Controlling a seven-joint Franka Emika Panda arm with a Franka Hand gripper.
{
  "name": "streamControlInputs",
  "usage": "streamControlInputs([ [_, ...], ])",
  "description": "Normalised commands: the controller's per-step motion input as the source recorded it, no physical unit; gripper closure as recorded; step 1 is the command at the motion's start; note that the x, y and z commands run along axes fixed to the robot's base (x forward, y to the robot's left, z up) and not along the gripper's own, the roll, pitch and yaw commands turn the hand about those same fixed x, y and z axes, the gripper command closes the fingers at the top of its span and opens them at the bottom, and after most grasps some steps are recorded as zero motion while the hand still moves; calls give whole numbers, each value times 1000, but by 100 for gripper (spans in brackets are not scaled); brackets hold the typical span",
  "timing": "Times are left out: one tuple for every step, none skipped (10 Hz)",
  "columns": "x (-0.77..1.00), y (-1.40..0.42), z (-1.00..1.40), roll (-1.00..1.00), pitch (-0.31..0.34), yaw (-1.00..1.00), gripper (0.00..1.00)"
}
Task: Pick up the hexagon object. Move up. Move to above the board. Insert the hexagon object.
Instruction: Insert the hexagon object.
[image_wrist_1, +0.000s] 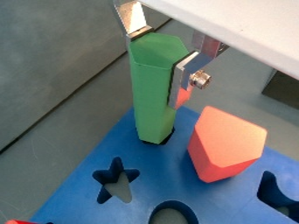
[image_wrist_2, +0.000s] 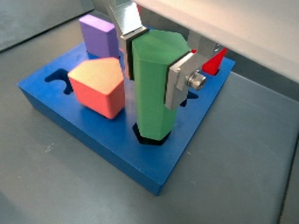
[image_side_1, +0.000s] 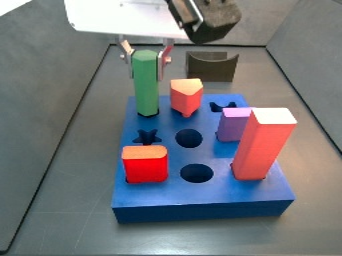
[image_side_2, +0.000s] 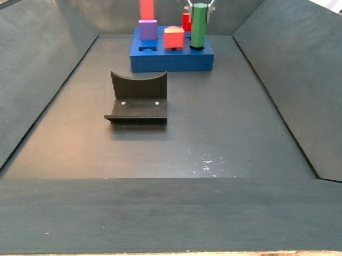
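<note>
- We see even, bright overhead light and soft shadows.
- The gripper (image_wrist_2: 158, 54) sits above the board (image_wrist_2: 70, 109), its silver fingers (image_wrist_1: 184, 77) glinting.
- The far side view shows faint floor glare (image_side_2: 211, 163) and small, soft detail.

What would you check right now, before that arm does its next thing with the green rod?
1. Tool around the hexagon object: ok, silver plates flank its upper part in both wrist views.
2. Rod's foot in a hole of the board: not yet, it hangs just above a dark opening near a corner.
3. Rod upright: ok in a side view.
4. Fully seated: not yet.
5. Salmon block apart from the rod: ok, a gap shows.
6. Fingers pressing the rod or just released: pressing.
</note>
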Motion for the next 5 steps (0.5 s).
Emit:
streamControlInputs([
  [0,0,-237,87,0,0,100],
  [0,26,-126,147,64,0,100],
  [0,34,-123,150,53,0,100],
  [0,69,-157,111,4,43,100],
  [0,80,-171,114,0,146,100],
])
